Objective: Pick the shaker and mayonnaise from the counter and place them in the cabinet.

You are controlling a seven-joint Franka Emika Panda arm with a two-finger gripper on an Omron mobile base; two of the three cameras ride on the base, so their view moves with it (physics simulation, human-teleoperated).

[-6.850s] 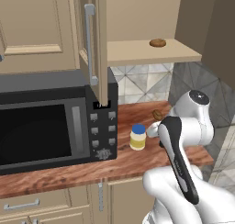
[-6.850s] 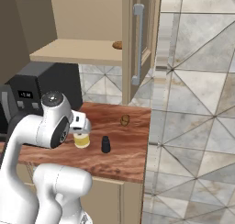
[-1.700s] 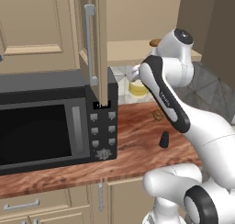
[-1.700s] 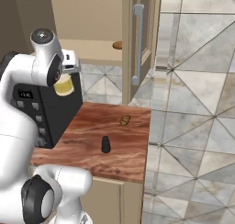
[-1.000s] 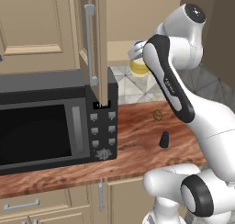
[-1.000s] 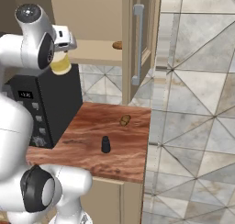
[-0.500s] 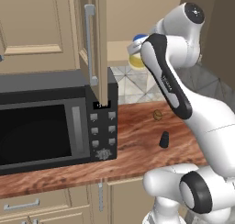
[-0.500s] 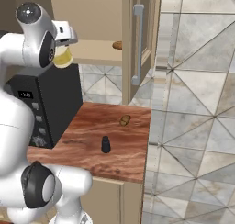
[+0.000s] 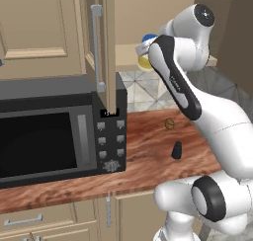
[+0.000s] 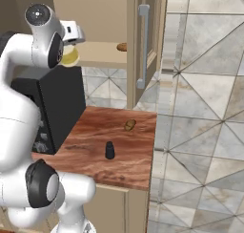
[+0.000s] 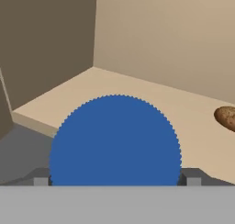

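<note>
The gripper (image 11: pixel 114 179), clasping the mayonnaise (image 11: pixel 114 140), has risen from the counter (image 9: pixel 148 156) to the cabinet (image 11: pixel 151 99) shelf edge.

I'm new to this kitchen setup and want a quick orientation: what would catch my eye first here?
The white arm lifts the mayonnaise at the edge of the open cabinet's shelf, its blue lid big in the hand view, the pincer on either side. A brown lump lies on that shelf. On the counter, the black shaker stands right of the microwave.
</note>
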